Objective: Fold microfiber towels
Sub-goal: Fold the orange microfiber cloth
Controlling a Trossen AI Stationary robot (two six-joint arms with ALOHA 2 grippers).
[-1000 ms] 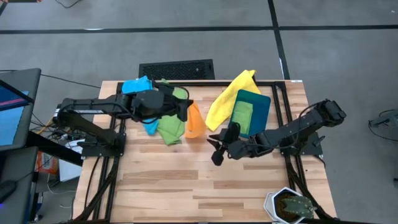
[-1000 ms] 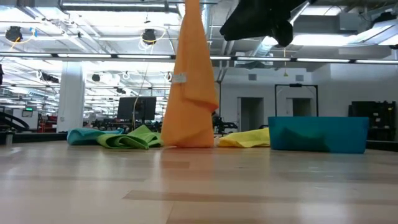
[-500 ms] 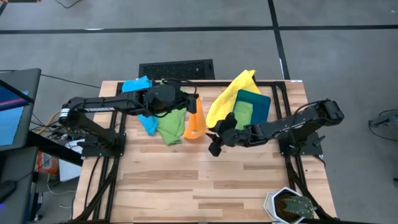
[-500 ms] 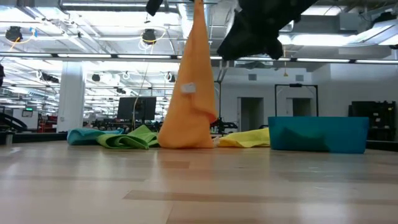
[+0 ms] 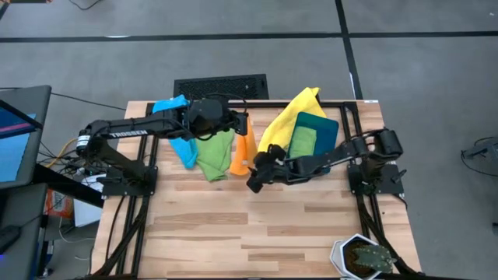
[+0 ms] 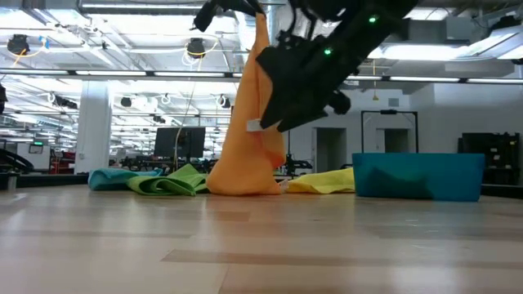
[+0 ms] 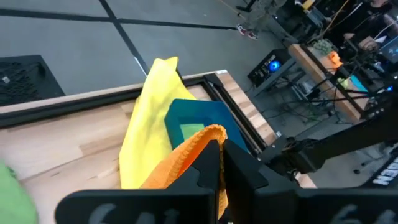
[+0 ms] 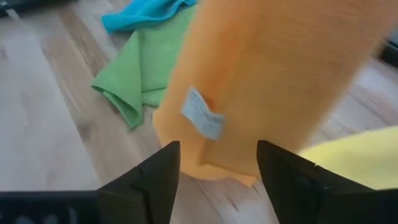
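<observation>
An orange microfiber towel (image 5: 242,153) hangs as a tall cone from my left gripper (image 5: 240,126), which is shut on its top. The towel's lower end (image 6: 241,181) sits bunched on the table. My right gripper (image 8: 221,171) is open, low and close to the towel's lower part, near its white tag (image 8: 202,115). Its fingers stand apart from the cloth. A green towel (image 5: 214,158) and a light blue towel (image 5: 177,109) lie crumpled at the far left. A yellow towel (image 5: 286,117) lies at the far right. My left gripper pinches the orange towel's top edge (image 7: 200,140) between its two shut fingers, coming from the table's left and slanting a little downward. The towel hangs below the fingers in loose folds, with its lower end (image 5: 240,166) on the table.
A dark teal bin (image 5: 320,134) at the far right holds a folded green cloth (image 5: 303,144) and lies partly on the yellow towel. A potted plant (image 5: 362,257) stands at the near right corner. Bare wood (image 5: 233,233) fills the near half of the table.
My left gripper has gone toward the table's far edge with the orange towel's top, and the towel's lower end has stayed on the table. My right gripper has come down and moved toward the table's left, up to the hanging towel.
</observation>
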